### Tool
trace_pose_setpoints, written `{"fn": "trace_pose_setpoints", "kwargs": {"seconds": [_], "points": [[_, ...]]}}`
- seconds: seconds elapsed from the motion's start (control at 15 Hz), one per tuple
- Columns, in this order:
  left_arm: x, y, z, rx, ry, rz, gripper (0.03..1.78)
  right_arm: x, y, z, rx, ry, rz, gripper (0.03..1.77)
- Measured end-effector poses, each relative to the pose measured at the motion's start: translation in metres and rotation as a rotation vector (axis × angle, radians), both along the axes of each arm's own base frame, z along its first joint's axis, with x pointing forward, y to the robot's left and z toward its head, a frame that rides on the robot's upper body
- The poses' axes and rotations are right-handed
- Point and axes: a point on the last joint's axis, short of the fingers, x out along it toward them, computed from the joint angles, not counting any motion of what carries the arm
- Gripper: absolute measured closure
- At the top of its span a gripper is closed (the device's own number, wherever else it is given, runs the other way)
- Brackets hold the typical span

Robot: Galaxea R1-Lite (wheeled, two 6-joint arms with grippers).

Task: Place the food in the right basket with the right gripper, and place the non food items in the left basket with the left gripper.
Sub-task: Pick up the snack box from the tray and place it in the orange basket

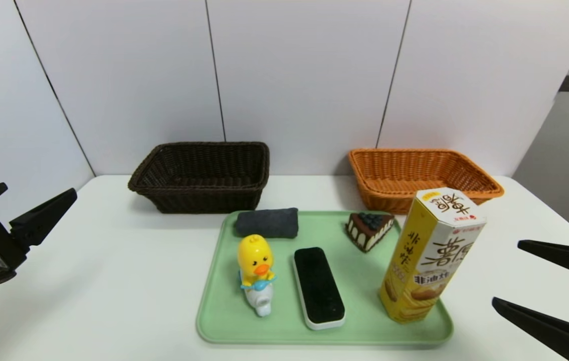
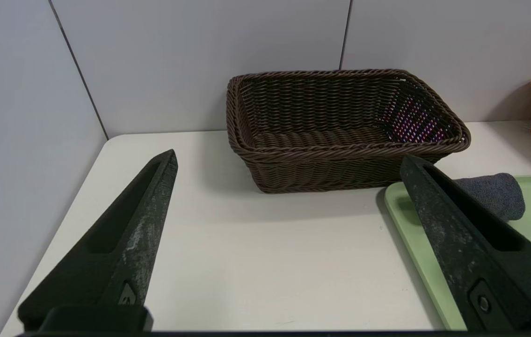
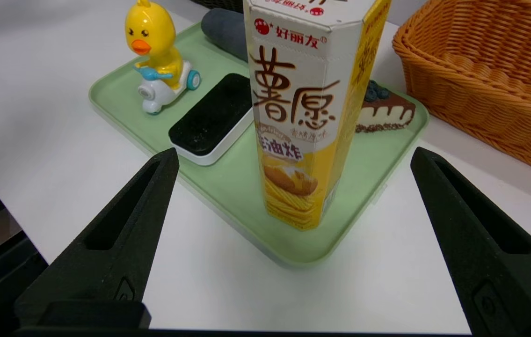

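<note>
The head view looks down on the whole counter; both wrist views sit low and close, sharing the green tray.

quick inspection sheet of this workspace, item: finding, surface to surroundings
surface: white table, green tray in the middle
food: snack box upright on the tray's right corner; cake wedge on the tray
non-food: duck toy, rolled cloth, eraser on the tray
baskets: dark brown basket and orange basket behind the tray, nothing in either
clutter: nothing seen
grippers: left gripper and right gripper open, off the tray's sides
cables: nothing seen
surroundings: white wall panels
</note>
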Motion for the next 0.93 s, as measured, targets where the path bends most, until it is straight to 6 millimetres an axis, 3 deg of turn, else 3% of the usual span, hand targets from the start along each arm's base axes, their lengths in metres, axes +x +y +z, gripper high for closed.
{"fn": "trace_pose_setpoints", "kwargs": {"seconds": [0.33,0.93], "points": [[0.000,0.000,0.000,0.002,0.001,0.001,0.12,0.046,0.017,-0.012,-0.047,0.027,0.033,0.09],[0.000,0.000,0.000,0.008,-0.002,-0.001,0.12,0.081,0.028,-0.042,-0.082,0.082,0.041,0.09]]}}
